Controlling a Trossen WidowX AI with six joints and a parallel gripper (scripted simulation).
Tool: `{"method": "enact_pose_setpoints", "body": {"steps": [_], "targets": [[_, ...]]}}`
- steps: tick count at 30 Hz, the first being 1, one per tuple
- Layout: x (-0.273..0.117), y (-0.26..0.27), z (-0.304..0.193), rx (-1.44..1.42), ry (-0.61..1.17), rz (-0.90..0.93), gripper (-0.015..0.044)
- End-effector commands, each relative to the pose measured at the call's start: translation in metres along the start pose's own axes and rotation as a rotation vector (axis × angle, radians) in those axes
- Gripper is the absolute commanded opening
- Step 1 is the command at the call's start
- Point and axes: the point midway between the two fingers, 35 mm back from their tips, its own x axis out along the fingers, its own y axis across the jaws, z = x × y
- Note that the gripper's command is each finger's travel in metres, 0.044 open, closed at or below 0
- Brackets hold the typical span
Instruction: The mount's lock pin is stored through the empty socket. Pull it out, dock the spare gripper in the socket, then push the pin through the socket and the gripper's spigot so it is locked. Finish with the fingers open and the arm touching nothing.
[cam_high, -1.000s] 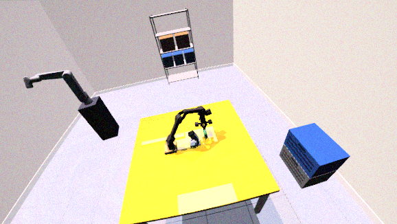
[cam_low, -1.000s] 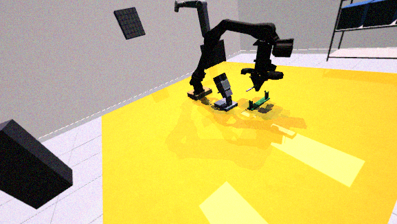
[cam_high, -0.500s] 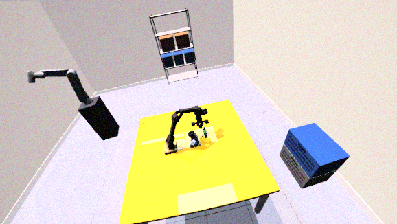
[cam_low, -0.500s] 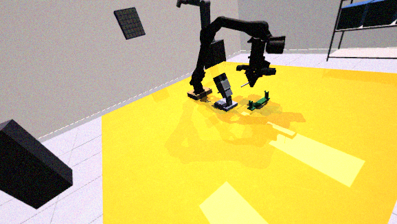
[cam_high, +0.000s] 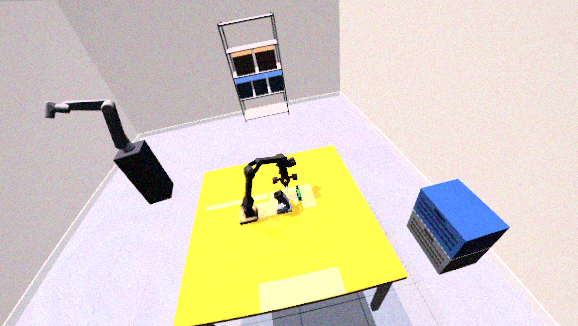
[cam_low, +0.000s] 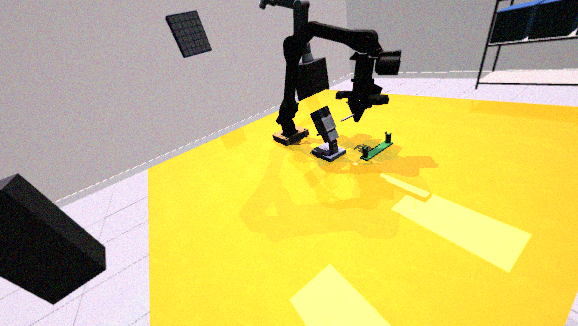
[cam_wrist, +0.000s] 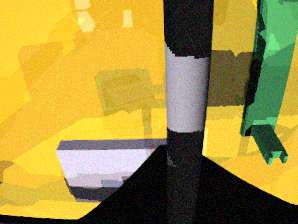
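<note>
My gripper (cam_high: 285, 183) (cam_low: 356, 118) (cam_wrist: 172, 153) points down above the table, shut on the lock pin (cam_low: 346, 119) (cam_wrist: 186, 95). The thin grey pin sticks out sideways from the fingertips towards the mount and touches neither mount nor table. In the wrist view it runs top to bottom, partly in shadow. The mount (cam_high: 284, 208) (cam_low: 321, 152) (cam_wrist: 105, 161) has a grey base plate. A tilted dark and grey block (cam_low: 327, 124) stands on it; I cannot tell socket from spare gripper there. No separate spare gripper is visible. The socket's cross hole cannot be made out.
A green rack (cam_high: 298, 194) (cam_low: 378, 150) (cam_wrist: 275, 95) with two upright end posts lies beside the mount, below and beside my gripper. The arm's base (cam_high: 248, 216) (cam_low: 290, 136) is on the mount's other side. All stand on the yellow table (cam_high: 235, 270) (cam_low: 210, 265).
</note>
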Motion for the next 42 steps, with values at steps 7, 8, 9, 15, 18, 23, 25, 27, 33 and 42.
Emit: {"method": "enact_pose_setpoints", "body": {"steps": [7,8,9,15,18,23,25,27,33,42], "targets": [[-0.003,0.027,-0.001,0.004,-0.007,0.002,0.0000],[-0.002,0.027,0.000,0.004,-0.007,0.002,0.0000],[-0.001,0.026,0.000,0.004,-0.007,0.003,0.0000],[0.019,0.025,0.006,0.004,-0.008,0.005,0.0000],[0.031,0.025,0.009,0.004,-0.008,0.007,0.0000],[0.049,0.026,0.013,0.005,-0.009,0.008,0.0000],[0.050,0.027,0.013,0.006,-0.009,0.008,0.0000],[0.050,0.026,0.012,0.005,-0.009,0.008,0.0000],[0.045,0.025,0.007,0.004,-0.010,0.012,0.0000],[0.049,0.026,0.001,0.005,-0.010,0.012,0.0000]]}}
